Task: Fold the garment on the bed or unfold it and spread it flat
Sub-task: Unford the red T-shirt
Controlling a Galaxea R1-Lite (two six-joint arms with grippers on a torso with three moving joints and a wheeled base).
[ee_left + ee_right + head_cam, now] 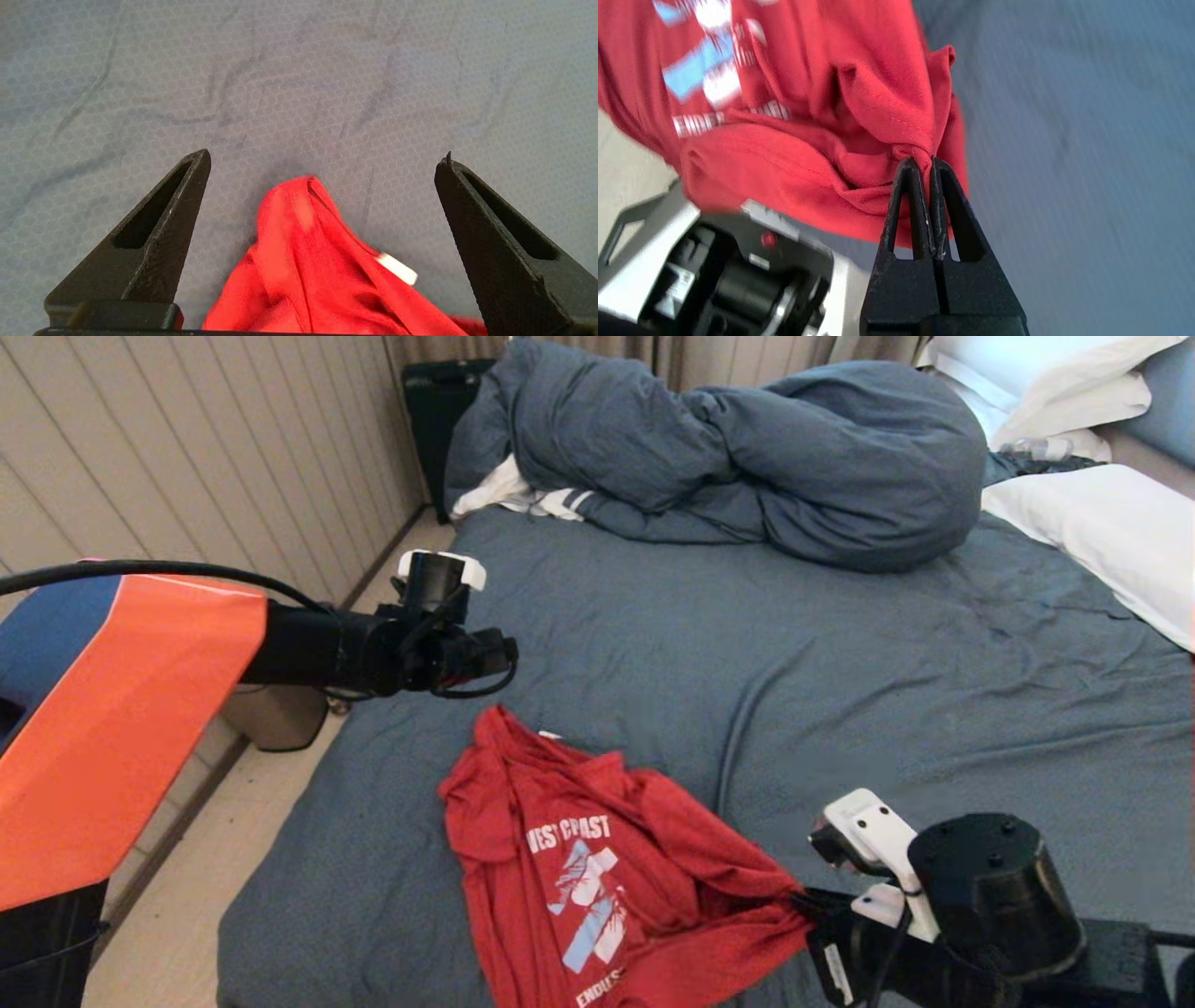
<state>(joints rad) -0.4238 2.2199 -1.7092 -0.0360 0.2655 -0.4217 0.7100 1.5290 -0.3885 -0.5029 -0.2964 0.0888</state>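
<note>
The red T-shirt (pixel 597 859) lies crumpled on the bed's blue-grey sheet (pixel 840 691) near the front edge, with its "WEST COAST" print facing up. My right gripper (pixel 808 905) is shut on a bunched edge at the shirt's right side. In the right wrist view the fingertips (pixel 923 159) pinch a fold of the red cloth (pixel 794 140). My left gripper (pixel 504 658) hovers open above the shirt's far tip. In the left wrist view, that gripper's midpoint (pixel 325 156) lies just past the red tip (pixel 303 261), which has a white label and is not touched.
A bunched blue-grey duvet (pixel 747 457) fills the back of the bed, with a white striped cloth (pixel 523 499) under its left end. White pillows (pixel 1102 532) lie at the right. The bed's left edge drops to a beige floor (pixel 187 915) along a panelled wall.
</note>
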